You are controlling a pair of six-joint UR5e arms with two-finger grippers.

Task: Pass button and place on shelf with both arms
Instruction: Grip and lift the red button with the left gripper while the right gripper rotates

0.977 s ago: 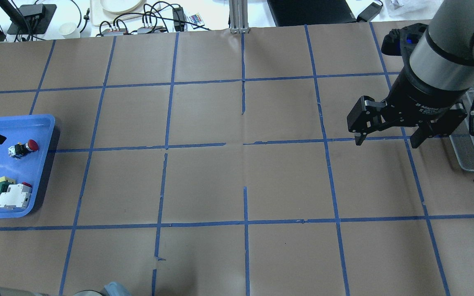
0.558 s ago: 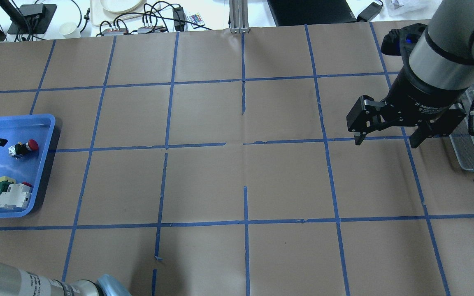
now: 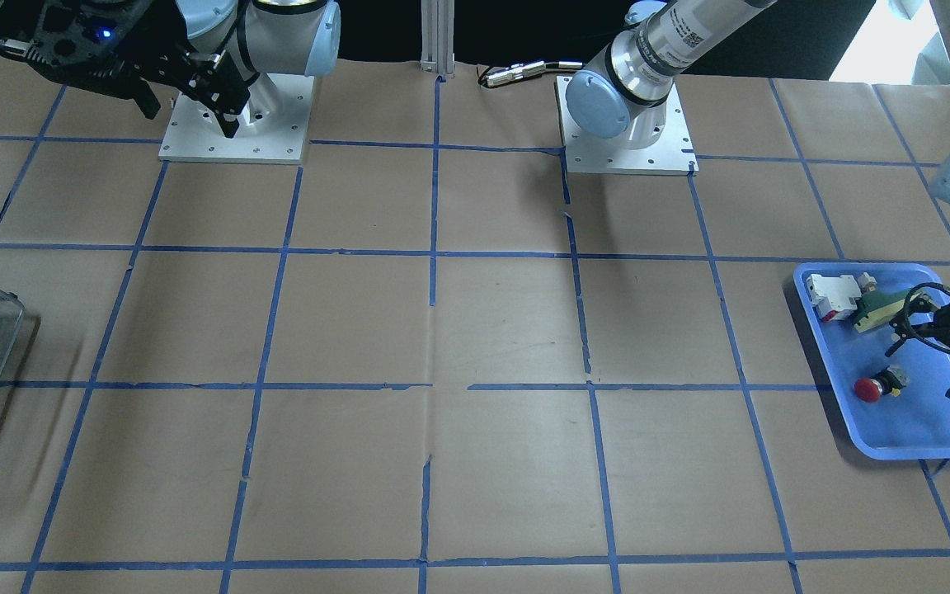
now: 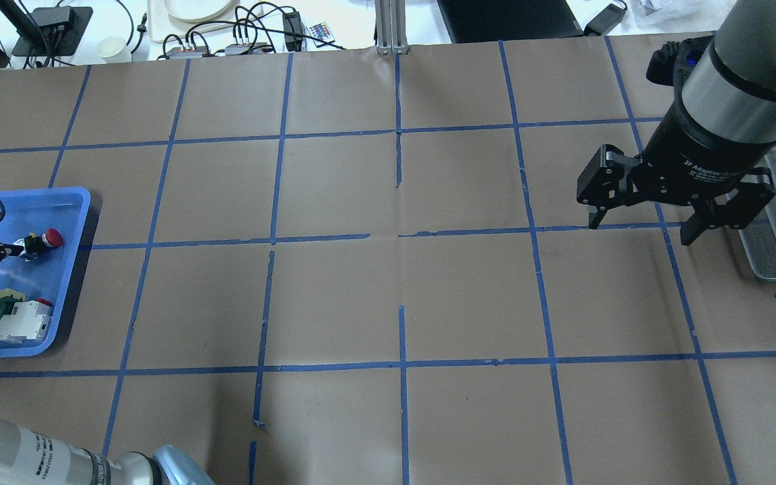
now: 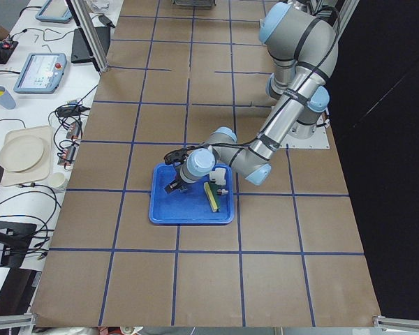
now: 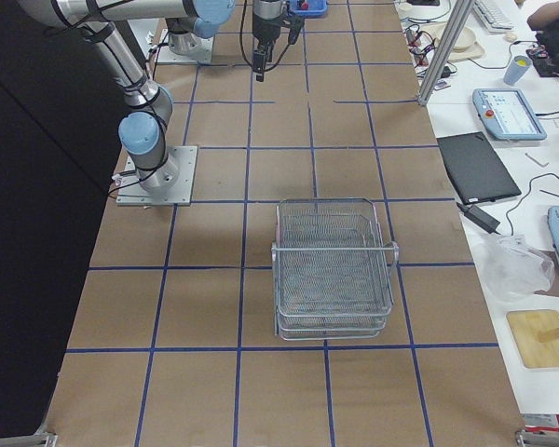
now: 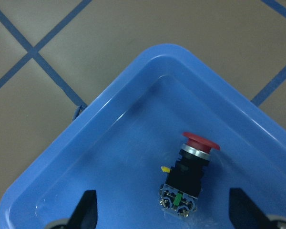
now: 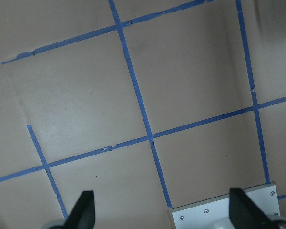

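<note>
Button (image 7: 189,179) lies on side in blue tray (image 7: 109,109), table's left-end edge. My left gripper (image 3: 928,359) hovers over it, spread wide, nothing held; right gripper (image 4: 642,229) wide, empty, near shelf (image 6: 334,270) at right end. Risk, I judge — round body rolls from pinch, tray skids. Table (image 4: 388,296): brown-papered, blue tape grid (image 4: 398,236); cluttered benches (image 4: 226,20) beyond.

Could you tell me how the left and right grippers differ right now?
The left gripper sits low over the blue tray, the button lined up between its fingers; the right gripper hangs high over bare table. The left gripper is far from the shelf, the right gripper much nearer. Both are open and empty.
</note>
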